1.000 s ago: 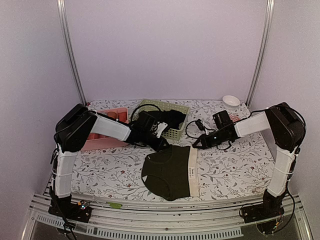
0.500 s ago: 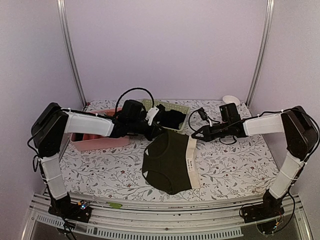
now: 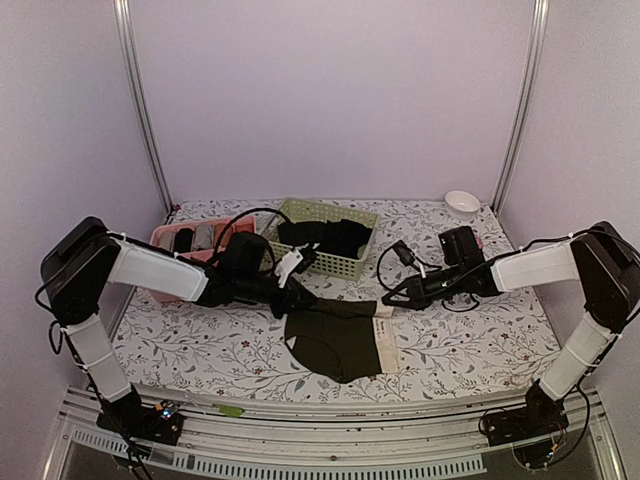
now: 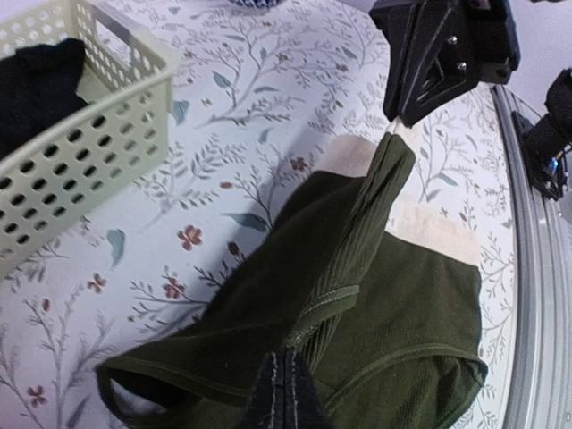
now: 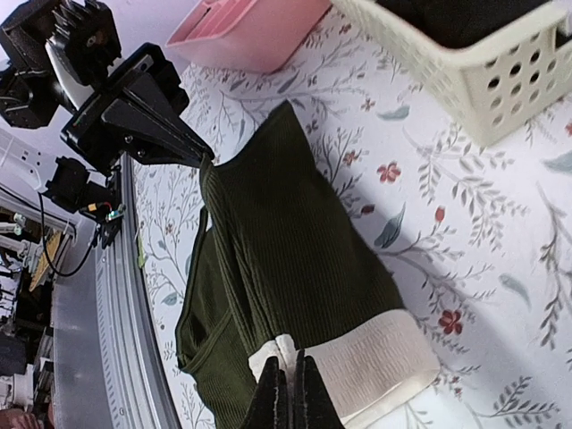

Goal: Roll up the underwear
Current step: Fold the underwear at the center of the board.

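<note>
– Underwear point(image 3: 340, 335) in play, folks, down on the floral tabletop point(image 3: 470, 340) just in front of the basket point(image 3: 345, 262), dark cloth spread out towards the near edge and the cream waistband on its right side.

– And both arms are on it! The left gripper point(image 3: 290, 300), in front of the basket's left corner, is clenched on the dark cloth. Its wrist view shows the fingers pressed together over a ribbed edge.

– The right gripper point(image 3: 388, 296) sits in front of the basket's right corner. That one is clamped tight too, pinching the waistband end where cream meets dark.

– Look between them: the edge nearest the basket is raised in a taut ridge that runs from one gripper to the other. The rest lies flat below it.

– The two grippers face each other across the garment, well apart.

– Inside the basket there is a heap of black garments point(image 3: 325, 237).

– Left of the basket there is a pink tray point(image 3: 165, 235) with small bundles in it. Off to the right, beyond the basket, a white bowl point(image 3: 462, 201) stands by the back wall.
</note>
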`<state>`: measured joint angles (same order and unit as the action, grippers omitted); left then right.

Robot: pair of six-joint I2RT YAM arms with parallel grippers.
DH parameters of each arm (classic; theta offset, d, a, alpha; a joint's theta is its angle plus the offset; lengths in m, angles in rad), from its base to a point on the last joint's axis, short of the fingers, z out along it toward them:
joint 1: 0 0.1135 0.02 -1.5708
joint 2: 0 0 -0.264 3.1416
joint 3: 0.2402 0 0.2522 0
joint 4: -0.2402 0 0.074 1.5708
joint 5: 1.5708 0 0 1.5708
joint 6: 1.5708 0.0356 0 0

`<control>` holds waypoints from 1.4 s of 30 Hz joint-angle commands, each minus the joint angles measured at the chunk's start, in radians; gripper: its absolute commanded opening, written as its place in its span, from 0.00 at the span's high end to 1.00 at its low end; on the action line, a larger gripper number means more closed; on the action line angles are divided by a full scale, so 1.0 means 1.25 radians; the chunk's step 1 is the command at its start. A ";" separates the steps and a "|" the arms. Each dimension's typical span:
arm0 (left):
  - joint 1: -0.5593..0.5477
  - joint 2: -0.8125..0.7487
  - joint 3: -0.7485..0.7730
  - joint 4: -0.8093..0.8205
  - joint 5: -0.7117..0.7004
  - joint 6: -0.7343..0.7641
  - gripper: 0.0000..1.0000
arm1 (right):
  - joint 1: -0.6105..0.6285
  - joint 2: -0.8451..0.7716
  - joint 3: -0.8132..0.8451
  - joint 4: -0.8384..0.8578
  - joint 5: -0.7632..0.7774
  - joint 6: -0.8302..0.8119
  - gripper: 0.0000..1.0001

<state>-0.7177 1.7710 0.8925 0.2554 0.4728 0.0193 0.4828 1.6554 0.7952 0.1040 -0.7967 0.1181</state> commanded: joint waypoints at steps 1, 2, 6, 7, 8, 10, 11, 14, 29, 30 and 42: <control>-0.044 -0.011 -0.040 0.033 0.023 0.013 1.00 | 0.021 -0.012 -0.048 0.029 -0.003 0.016 1.00; -0.056 -0.001 -0.040 0.031 0.018 0.013 1.00 | 0.023 -0.004 -0.056 0.033 -0.005 0.022 1.00; -0.100 0.030 -0.035 0.015 -0.007 0.020 1.00 | 0.029 0.012 -0.074 0.041 -0.008 0.029 1.00; -0.106 0.031 -0.036 0.014 -0.010 0.019 1.00 | 0.029 0.011 -0.078 0.041 -0.007 0.030 1.00; -0.106 0.025 -0.043 0.017 -0.013 0.018 1.00 | 0.029 0.008 -0.081 0.041 -0.006 0.032 1.00; -0.106 0.005 -0.056 0.020 -0.016 0.014 1.00 | 0.029 -0.004 -0.083 0.040 -0.011 0.039 1.00; -0.104 -0.008 -0.060 0.016 -0.018 0.014 1.00 | 0.029 -0.013 -0.084 0.040 -0.014 0.043 1.00; -0.104 -0.049 -0.059 -0.029 -0.027 0.027 1.00 | 0.029 -0.044 -0.086 0.033 -0.024 0.059 1.00; -0.142 -0.077 -0.094 -0.138 0.018 0.045 1.00 | 0.108 -0.066 -0.168 0.043 -0.025 0.109 1.00; -0.146 -0.068 -0.094 -0.139 0.017 0.045 1.00 | 0.110 -0.061 -0.173 0.046 -0.020 0.109 1.00; -0.155 0.022 -0.061 -0.162 -0.019 0.048 1.00 | 0.111 0.063 -0.158 0.071 0.004 0.119 1.00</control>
<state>-0.9031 1.7893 0.7921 0.0753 0.4683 0.0608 0.6193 1.7088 0.5858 0.1768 -0.8082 0.2619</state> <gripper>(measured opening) 0.006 0.024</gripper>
